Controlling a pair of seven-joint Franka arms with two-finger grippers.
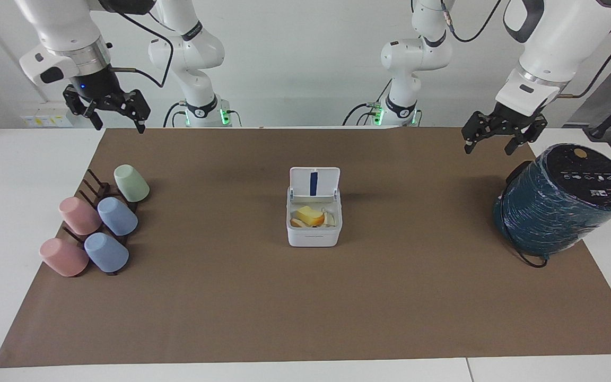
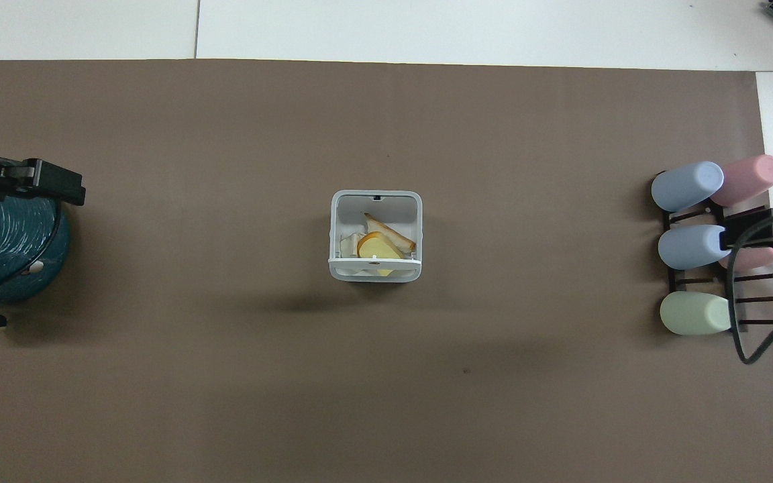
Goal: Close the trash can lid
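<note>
We found the trash can (image 1: 314, 223) at the middle of the brown mat (image 1: 305, 307), its lid (image 1: 314, 182) standing upright on the hinge at the robots' side, food scraps inside. We judged the lid light, stiff plastic: a push on its top edge should swing it down. Our left gripper (image 1: 499, 139) hung wide and empty over the mat, beside the teal cylinder (image 1: 563, 199), well apart from the can. Our right gripper (image 1: 108, 109) waited, fingers spread and empty, above the cup rack (image 1: 98, 223).
</note>
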